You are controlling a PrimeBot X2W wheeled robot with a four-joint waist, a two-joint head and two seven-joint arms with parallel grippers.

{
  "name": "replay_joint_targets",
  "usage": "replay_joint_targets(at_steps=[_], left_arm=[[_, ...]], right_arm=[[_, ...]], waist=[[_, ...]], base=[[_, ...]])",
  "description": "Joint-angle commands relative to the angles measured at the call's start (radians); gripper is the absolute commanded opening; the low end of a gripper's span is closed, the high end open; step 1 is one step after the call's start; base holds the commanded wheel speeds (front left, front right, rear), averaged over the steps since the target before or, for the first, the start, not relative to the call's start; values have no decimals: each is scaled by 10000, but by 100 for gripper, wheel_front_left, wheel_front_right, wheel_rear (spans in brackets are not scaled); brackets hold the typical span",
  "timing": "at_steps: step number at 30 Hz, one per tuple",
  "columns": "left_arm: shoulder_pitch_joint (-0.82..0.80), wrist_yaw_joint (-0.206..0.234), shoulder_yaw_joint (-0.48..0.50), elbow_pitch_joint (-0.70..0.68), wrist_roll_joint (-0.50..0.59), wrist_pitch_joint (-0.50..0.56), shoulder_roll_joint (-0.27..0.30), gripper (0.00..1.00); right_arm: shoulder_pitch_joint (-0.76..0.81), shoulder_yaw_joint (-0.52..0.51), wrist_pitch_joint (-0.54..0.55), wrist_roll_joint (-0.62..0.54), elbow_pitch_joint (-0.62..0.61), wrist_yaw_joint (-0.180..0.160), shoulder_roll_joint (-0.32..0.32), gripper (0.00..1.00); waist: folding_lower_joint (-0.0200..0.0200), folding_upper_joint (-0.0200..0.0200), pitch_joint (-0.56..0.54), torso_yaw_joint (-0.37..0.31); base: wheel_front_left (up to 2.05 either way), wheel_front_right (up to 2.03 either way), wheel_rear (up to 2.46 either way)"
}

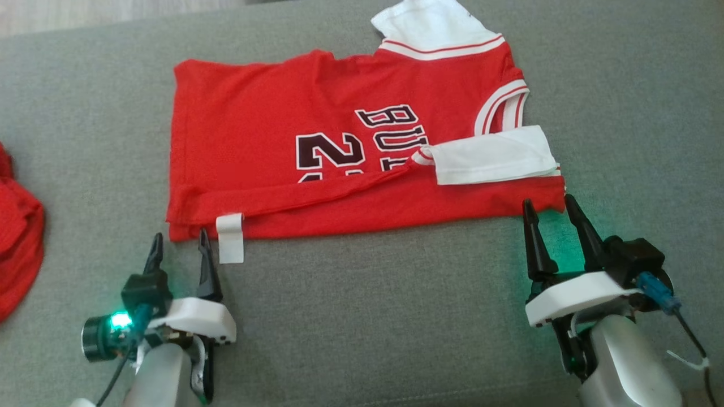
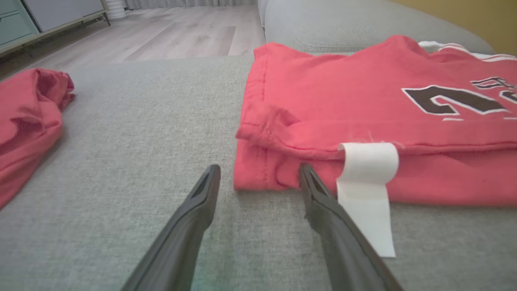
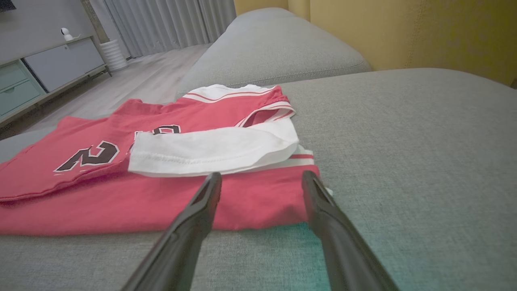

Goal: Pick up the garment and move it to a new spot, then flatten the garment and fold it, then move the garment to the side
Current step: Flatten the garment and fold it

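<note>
On the grey woven sofa seat [image 1: 367, 316] the garment [image 1: 254, 164] lies spread out, a red jersey partly folded, with its near long edge turned over on itself in a band. Across its chest is a large black numeral "2" [image 1: 330, 151] outlined in white, and beside it are black letters in the same style that read "BU" [image 1: 390, 117]. The rest of the number and the word is hidden under the folded band and a white sleeve [image 1: 492, 155] that lies across the jersey. White trim with red stripes edges the armhole and the collar end. A plain white tag [image 1: 230, 238] hangs from the near hem onto the seat; any print on it cannot be made out.

The left gripper [image 1: 180, 242] is spread wide and holds nothing. Its tips are at the near left corner of the jersey, one finger just beside the tag. The right gripper [image 1: 550, 204] is also spread wide and empty, with its tips at the near right corner below the white sleeve.

A second red cloth [image 1: 17, 237] lies crumpled on the seat, well apart to the left. Beyond the seat there is another grey cushion [image 3: 270, 48], a yellow wall [image 3: 424, 28], pale wood flooring [image 2: 173, 32], grey curtains [image 3: 161, 20] and a low cabinet with grey and green fronts [image 3: 36, 76].
</note>
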Motion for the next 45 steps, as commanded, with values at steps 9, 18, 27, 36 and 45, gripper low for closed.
replay_joint_targets(at_steps=[9, 18, 27, 36, 45], left_arm=[[-810, -312, 422, 378, -328, -51, 139, 100], [-1359, -884, 17, 2078, -718, -51, 138, 0], [-1510, -998, -199, 2105, -851, -51, 138, 0], [-1375, -1178, -615, 1860, -1027, -51, 138, 0], [-1271, -1300, -857, 1429, -1486, -51, 137, 0]], right_arm=[[-550, 162, -110, 134, -492, 35, -11, 100], [-643, -40, -110, 196, -383, 35, -11, 100], [-1167, -242, -110, 545, 824, 35, -11, 100], [-1758, 556, -111, 2133, 2981, 35, -11, 29], [-2019, 583, -111, 3004, 3095, 35, -11, 0]], waist=[[-2, 0, 401, -176], [-2, 0, 526, -293], [-2, 0, 639, -147], [-2, 0, 621, 30], [-2, 0, 560, 54]], base=[[0, 0, 0], [0, 0, 0], [0, 0, 0], [0, 0, 0], [0, 0, 0]])
